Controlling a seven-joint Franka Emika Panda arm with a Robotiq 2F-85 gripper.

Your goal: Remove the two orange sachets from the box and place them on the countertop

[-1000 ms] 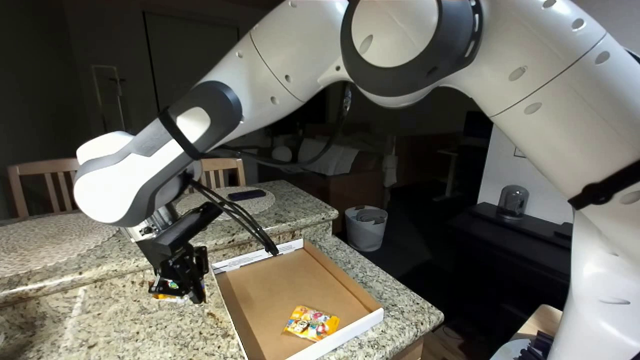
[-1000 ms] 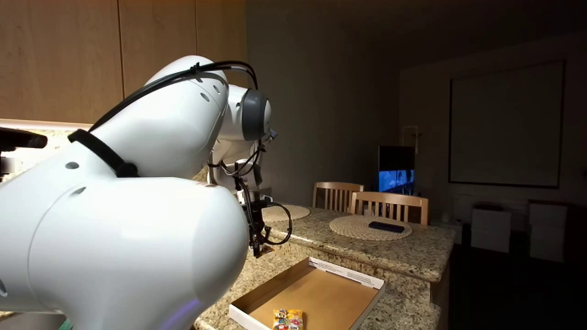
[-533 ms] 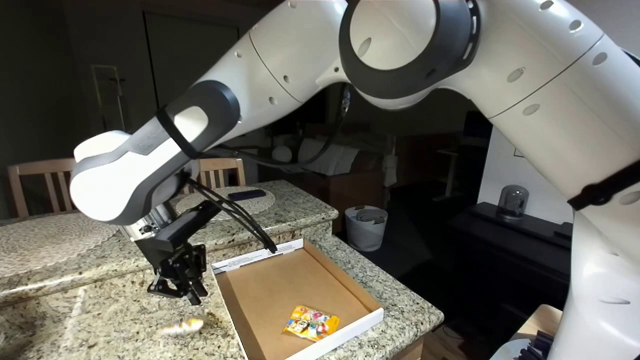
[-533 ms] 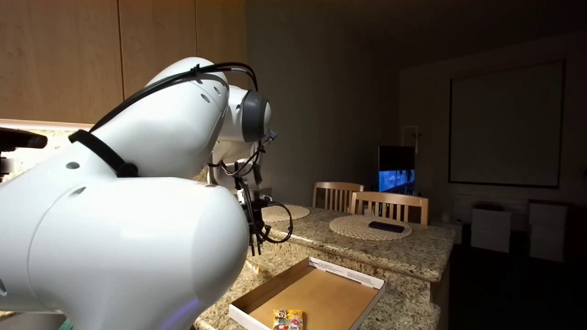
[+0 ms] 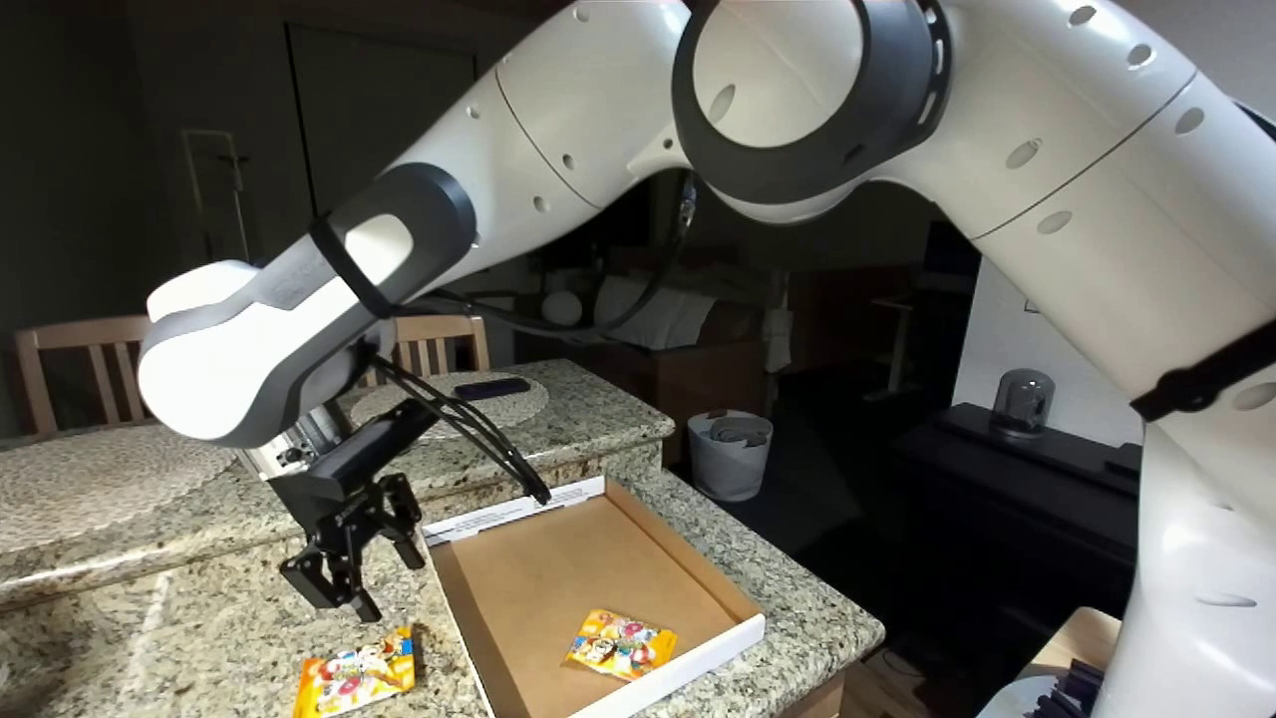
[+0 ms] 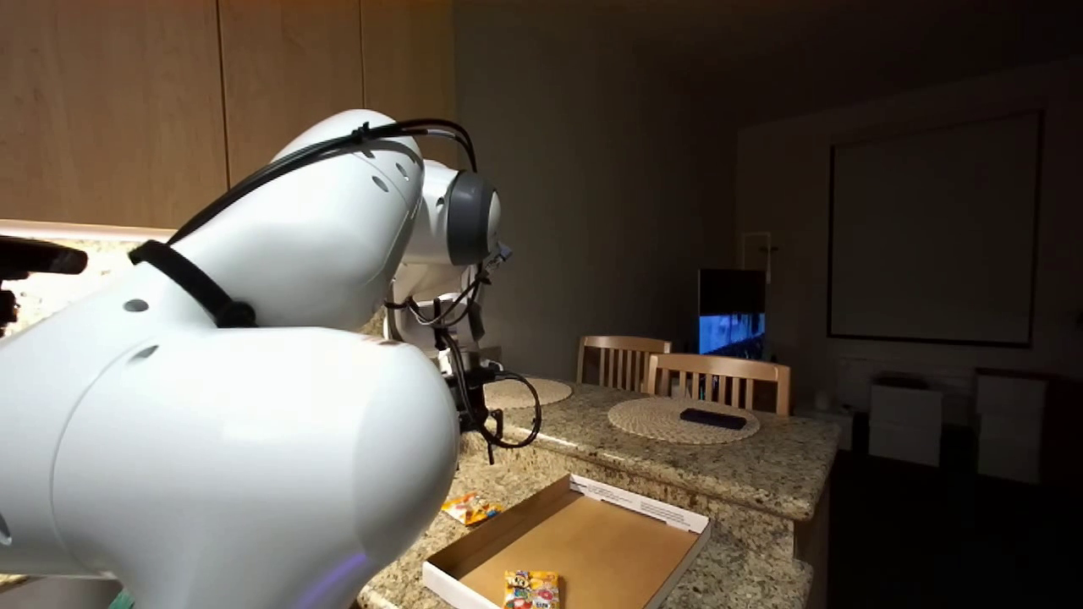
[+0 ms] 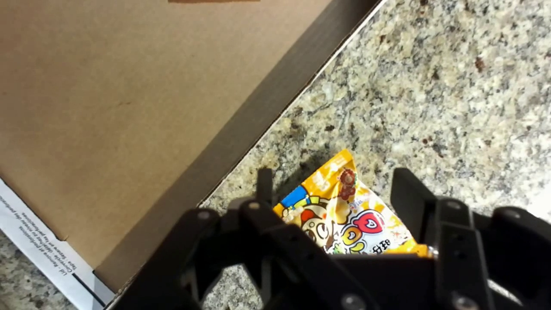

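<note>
Orange sachet (image 5: 356,674) now down, crinkled

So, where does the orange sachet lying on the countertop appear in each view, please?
In an exterior view: orange sachet near the bottom edge, left of centre.
In an exterior view: orange sachet low, slightly left of centre.
In the wrist view: orange sachet right of and below centre, partly hidden by the end effector.
Landmark in all three: the box, beside the orange sachet.
</note>
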